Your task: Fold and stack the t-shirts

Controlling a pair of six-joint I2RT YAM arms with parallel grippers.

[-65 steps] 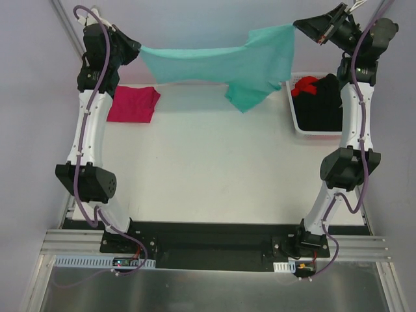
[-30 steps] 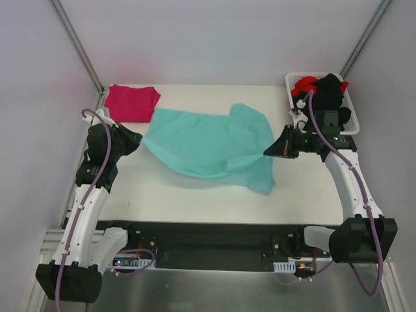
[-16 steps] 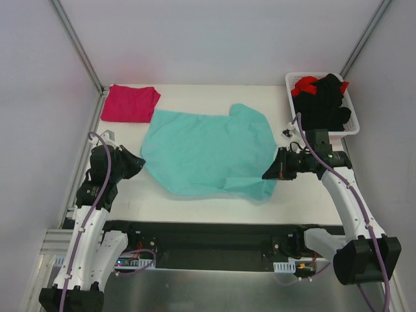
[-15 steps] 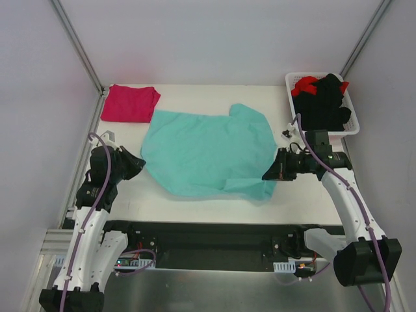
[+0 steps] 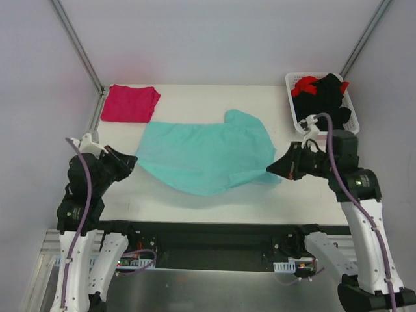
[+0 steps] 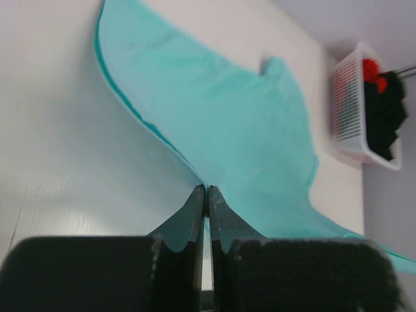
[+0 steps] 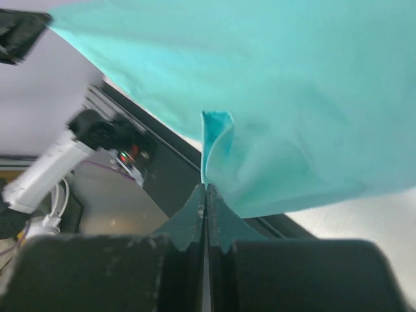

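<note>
Teal t-shirt (image 5: 208,153) pinched at both ends
My left gripper (image 5: 132,160) and right gripper (image 5: 270,169) are clamped tight on its edges, cloth spread between them

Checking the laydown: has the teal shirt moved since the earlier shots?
Yes. The teal shirt has come toward the near edge of the table, away from the pink shirt at the far left corner.

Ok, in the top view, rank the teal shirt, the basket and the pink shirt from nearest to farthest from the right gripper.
1. teal shirt: clamped in the right gripper, mid-table.
2. basket: far right corner.
3. pink shirt: far left corner.
</note>
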